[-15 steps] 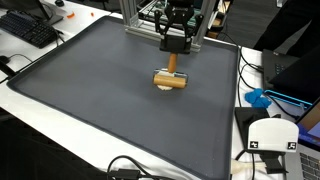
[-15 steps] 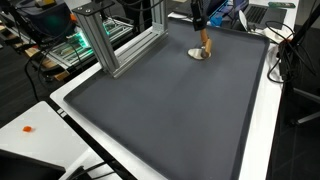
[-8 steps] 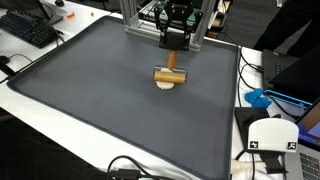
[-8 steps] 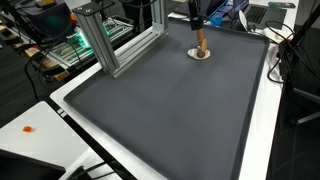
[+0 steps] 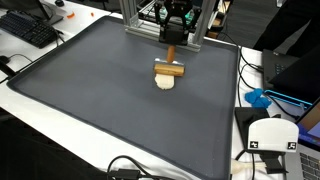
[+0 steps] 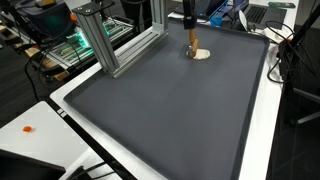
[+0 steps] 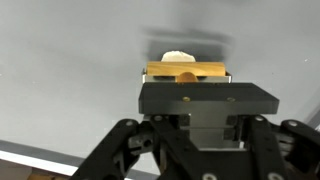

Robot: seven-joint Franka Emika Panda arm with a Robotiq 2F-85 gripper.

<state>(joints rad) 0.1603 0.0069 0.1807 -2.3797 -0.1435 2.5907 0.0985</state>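
one end effector (image 5: 172, 43) points straight down — clasping roller (image 5: 169, 70).

Aluminium frame (image 5: 131, 18) crowds behind the hand (image 5: 171, 48); mat (image 5: 100, 100) open elsewhere.

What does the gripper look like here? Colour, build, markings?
Gripper: mostly matte black, with some silver metal. Wrist view shows a boxy rectangular block in front, with bar linkages splaying out either side behind it. No markings or cables visible. Both exterior views show only a compact dark shape.

No writing, label, brand or number is clear enough to read in any view.
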